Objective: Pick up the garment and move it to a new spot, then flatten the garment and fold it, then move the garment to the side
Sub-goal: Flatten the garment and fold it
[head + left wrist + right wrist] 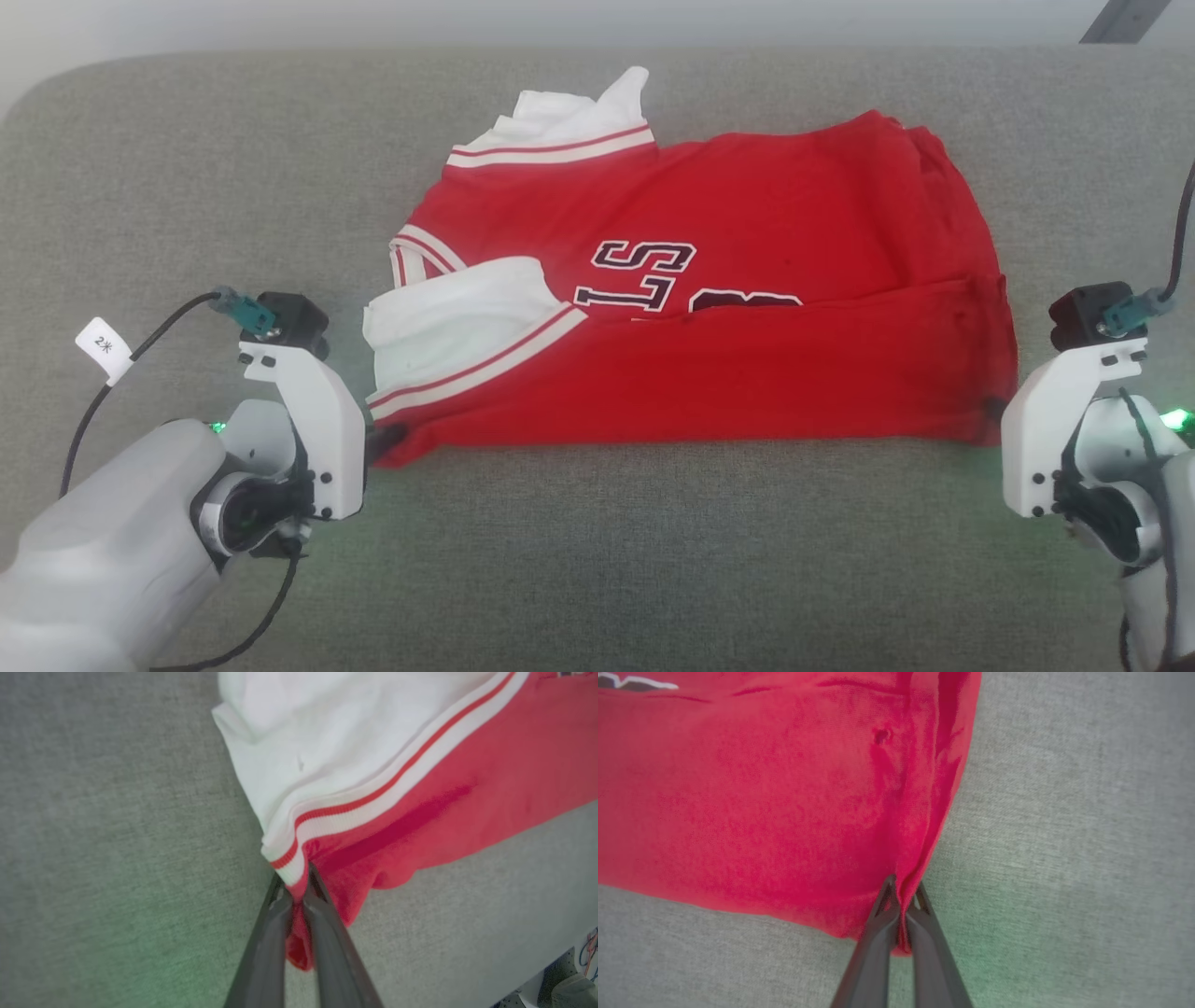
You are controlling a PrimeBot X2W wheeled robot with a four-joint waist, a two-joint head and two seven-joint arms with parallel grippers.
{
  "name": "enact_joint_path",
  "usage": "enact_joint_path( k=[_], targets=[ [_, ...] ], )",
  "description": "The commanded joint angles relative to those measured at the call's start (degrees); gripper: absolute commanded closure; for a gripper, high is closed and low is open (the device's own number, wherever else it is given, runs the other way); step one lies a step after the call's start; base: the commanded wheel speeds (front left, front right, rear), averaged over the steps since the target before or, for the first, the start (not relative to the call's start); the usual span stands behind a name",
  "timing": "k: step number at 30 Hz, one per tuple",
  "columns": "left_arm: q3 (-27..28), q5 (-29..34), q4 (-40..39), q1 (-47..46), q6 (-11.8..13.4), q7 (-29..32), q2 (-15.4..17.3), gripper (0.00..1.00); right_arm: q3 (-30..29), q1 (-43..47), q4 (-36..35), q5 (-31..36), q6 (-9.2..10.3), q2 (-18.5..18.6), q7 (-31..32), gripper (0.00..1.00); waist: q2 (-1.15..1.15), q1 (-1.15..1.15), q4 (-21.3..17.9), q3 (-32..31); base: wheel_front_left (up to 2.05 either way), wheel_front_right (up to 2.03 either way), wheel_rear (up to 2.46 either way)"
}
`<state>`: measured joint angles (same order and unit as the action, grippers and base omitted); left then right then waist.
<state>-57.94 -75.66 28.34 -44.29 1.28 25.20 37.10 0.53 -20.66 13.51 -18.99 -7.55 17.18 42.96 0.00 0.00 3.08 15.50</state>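
The garment, a bright-red jersey with white sleeve panels and striped bands, lies partly folded on the grey surface, its near edge turned up over dark lettering. My left gripper is shut on the garment's near-left corner; in the left wrist view its fingers pinch the garment where red cloth meets the striped band. My right gripper is shut on the near-right corner, and the right wrist view shows the two dark fingers clamped on a ridge of the garment.
A grey fabric-covered table carries the garment, with bare room in front and on both sides. Its rounded far-left corner shows at the back. A black cable with a white tag hangs by my left wrist.
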Motion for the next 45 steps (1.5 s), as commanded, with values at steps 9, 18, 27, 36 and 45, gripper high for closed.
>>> enact_joint_path(
  k=[9,18,27,36,45],
  targets=[
    [-1.0,0.2,-5.7,2.3,3.8,3.1,4.8,1.0,3.5,2.8,-5.3,-4.8,0.13,6.4,5.5,1.0,0.0,0.0,0.4,-2.4,0.0,0.0,0.0],
    [-1.3,-0.7,-17.7,7.5,10.8,3.8,10.9,1.0,1.6,9.6,-13.0,-8.1,0.14,10.5,11.6,1.0,0.0,0.0,0.2,-3.6,0.0,0.0,0.0],
    [-2.2,-2.3,-25.4,14.0,15.5,2.6,13.4,1.0,-0.9,16.6,-16.2,-9.0,0.13,8.1,14.5,1.0,0.0,0.0,-0.4,-3.5,0.0,0.0,0.0],
    [-1.9,-1.2,-25.5,13.5,16.1,1.5,13.4,0.0,0.5,15.8,-14.6,-9.3,0.12,6.5,10.8,0.0,0.0,0.0,-1.1,-4.5,0.0,0.0,0.0],
    [1.2,0.3,-31.4,8.6,18.1,2.7,19.0,0.0,0.2,14.0,-18.6,-8.4,0.12,6.6,5.2,0.0,0.0,0.0,-3.6,-4.9,0.0,0.0,0.0]
  ],
)
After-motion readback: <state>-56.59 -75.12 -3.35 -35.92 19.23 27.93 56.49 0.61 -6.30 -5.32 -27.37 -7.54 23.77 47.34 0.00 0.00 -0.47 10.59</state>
